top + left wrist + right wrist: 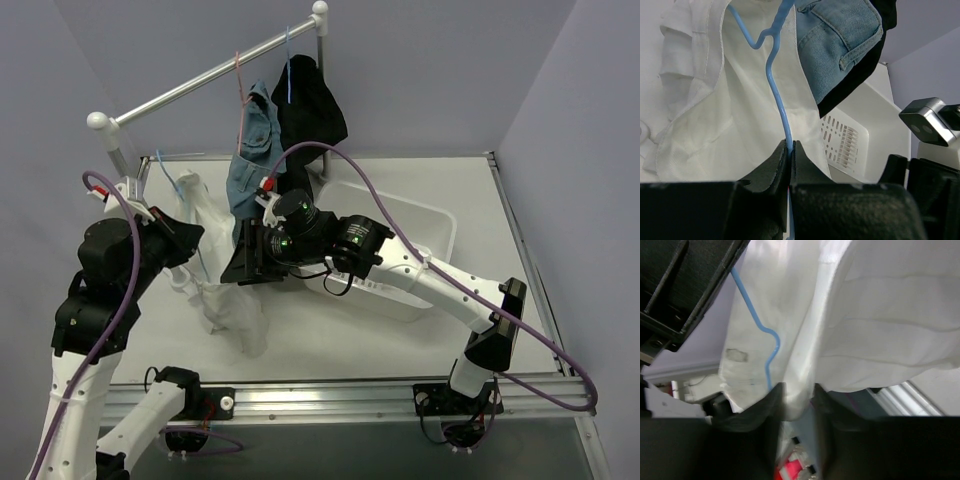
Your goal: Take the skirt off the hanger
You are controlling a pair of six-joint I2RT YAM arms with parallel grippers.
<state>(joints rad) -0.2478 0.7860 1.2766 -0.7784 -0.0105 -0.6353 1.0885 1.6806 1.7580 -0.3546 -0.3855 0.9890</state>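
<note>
A black garment hangs from the rail on a light-blue hanger; its dark edge shows behind the denim in the left wrist view. My left gripper is shut on the wire of a second light-blue hanger, which carries the skirt, a white garment. My right gripper reaches in from the right, its jaws pinching a hanging fold of that white garment just beside the blue wire. Both grippers are at the skirt.
A blue denim garment hangs on a pink hanger next to the black garment. The white rail runs across the back. A white tub stands under my right arm. Purple cables loop over both arms.
</note>
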